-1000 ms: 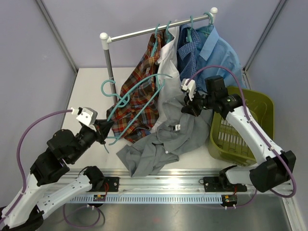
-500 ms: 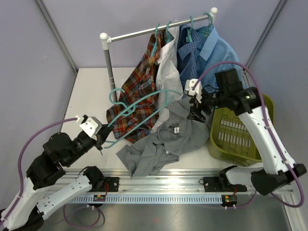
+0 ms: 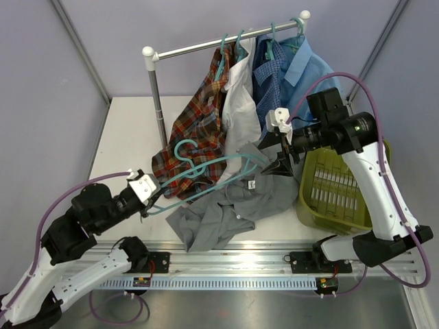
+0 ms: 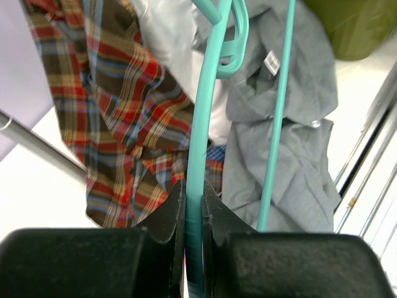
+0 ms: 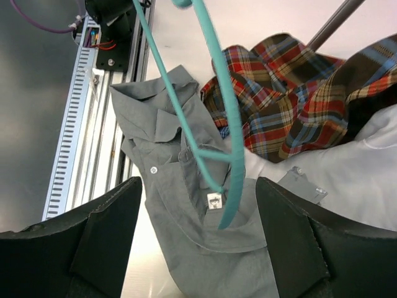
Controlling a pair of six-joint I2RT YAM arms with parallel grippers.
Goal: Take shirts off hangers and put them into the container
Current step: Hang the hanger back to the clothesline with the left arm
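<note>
Left gripper (image 4: 193, 192): clamped on a teal hanger (image 3: 206, 171), whose far end reaches over the collar of the grey shirt (image 3: 226, 205). The shirt lies crumpled on the table (image 3: 130, 130), just beside the basket (image 3: 322, 199), not in it. Right gripper (image 5: 195, 248): jaws wide apart above the collar, holding nothing.

One shirt (image 3: 226, 205) lies on the surface (image 3: 127, 130) left of the container (image 3: 330, 193), with the rail (image 3: 206, 45) and hanging shirts (image 3: 305, 75) behind it.
</note>
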